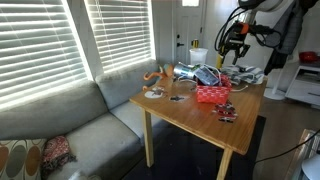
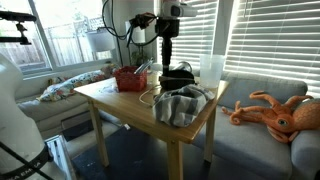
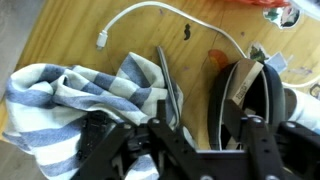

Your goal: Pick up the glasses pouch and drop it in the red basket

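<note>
The glasses pouch (image 3: pixel 250 95) is a black oval case with a tan piece showing inside. It lies on the wooden table, right of a blue-and-white striped cloth (image 3: pixel 60 95). It also shows in an exterior view (image 2: pixel 177 77). My gripper (image 3: pixel 205 135) is open and hangs just above the pouch's left edge, holding nothing. It shows in both exterior views (image 1: pixel 222 60) (image 2: pixel 166 62). The red basket (image 1: pixel 213 94) (image 2: pixel 129 79) stands on the table a short way from the pouch. Its edge shows at the top of the wrist view.
A white cable (image 3: pixel 150 15) curves across the table beyond the cloth. A thin dark strip (image 3: pixel 170 85) lies along the cloth's edge. A white cup (image 2: pixel 211 68) stands by the pouch. Small items (image 1: pixel 227 112) lie near the basket. An orange plush octopus (image 2: pixel 272 110) sits on the sofa.
</note>
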